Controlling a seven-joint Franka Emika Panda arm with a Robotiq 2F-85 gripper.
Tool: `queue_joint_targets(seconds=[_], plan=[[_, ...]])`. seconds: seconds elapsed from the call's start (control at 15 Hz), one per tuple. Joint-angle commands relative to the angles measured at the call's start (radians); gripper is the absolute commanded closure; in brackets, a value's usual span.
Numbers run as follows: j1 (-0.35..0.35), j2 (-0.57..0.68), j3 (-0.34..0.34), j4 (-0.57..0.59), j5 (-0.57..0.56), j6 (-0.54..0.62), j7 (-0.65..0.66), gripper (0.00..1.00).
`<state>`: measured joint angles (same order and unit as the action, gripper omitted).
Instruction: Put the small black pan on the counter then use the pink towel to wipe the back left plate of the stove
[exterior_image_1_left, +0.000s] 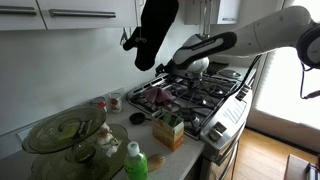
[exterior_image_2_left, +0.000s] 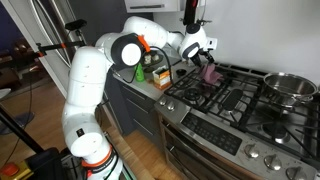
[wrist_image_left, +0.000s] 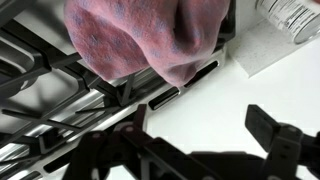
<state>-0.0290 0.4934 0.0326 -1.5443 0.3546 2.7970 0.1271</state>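
**A:** Where is the arm (exterior_image_2_left: 100, 70)?

**B:** In an exterior view it rises from its base at 7 o'clock, bends at the elbow, and reaches out toward 3 o'clock.

**A:** And the tool (exterior_image_2_left: 203, 55)?

**B:** It tips downward at the wrist. In the wrist view its dark fingers (wrist_image_left: 275, 135) sit at 5 and 7 o'clock, jaws spread wide.

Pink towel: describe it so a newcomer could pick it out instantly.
Find the wide stainless steel stove with black iron grates. On its corner grate beside the pale counter, just ahead of the robot's open fingers, lies the pink towel, crumpled. It is the only soft, dark pink thing among black iron and steel.
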Motion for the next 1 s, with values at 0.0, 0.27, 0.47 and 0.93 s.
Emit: queue_joint_targets(seconds=[0.0, 0.27, 0.47, 0.93], plan=[[-0.078, -0.078, 0.081, -0.041, 0.038, -0.127, -0.179, 0.00], [-0.109, -0.145, 0.083, -0.069, 0.014, -0.241, -0.263, 0.00], [-0.108, -0.188, 0.049, -0.092, -0.022, -0.321, -0.300, 0.00], [-0.082, -0.242, -0.028, -0.147, -0.182, -0.386, -0.298, 0.00]])
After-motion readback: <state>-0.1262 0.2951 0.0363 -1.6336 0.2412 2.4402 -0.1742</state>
